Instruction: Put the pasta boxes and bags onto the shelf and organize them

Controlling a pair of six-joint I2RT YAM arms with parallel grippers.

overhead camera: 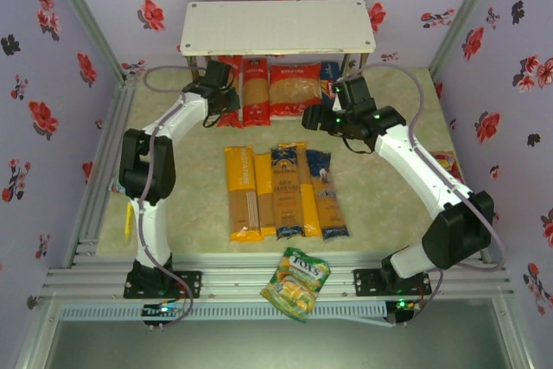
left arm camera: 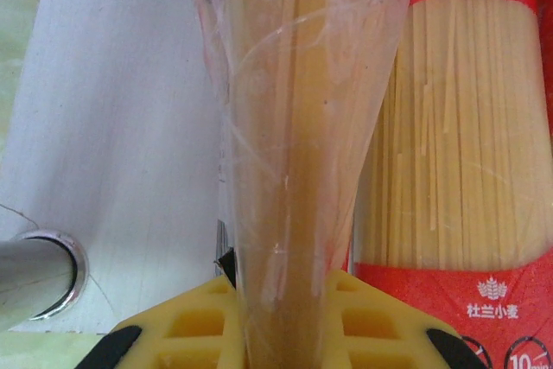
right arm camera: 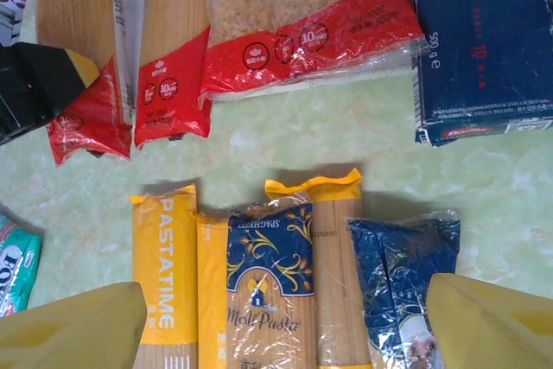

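Five pasta packs (overhead camera: 285, 192) lie on the table (overhead camera: 194, 213); four more sit on the lower tier of the shelf (overhead camera: 276, 28).
Left gripper (left arm camera: 281, 321) is clamped on the leftmost red spaghetti bag (left arm camera: 294, 127), whose long axis runs straight away from the fingers into the shelf, beside a second red bag (left arm camera: 467, 170). Right gripper (right arm camera: 285, 300) hangs wide apart and empty over the table row's far ends. Those packs run near-to-far, tops toward the shelf, so the right arm looks nearer for them.
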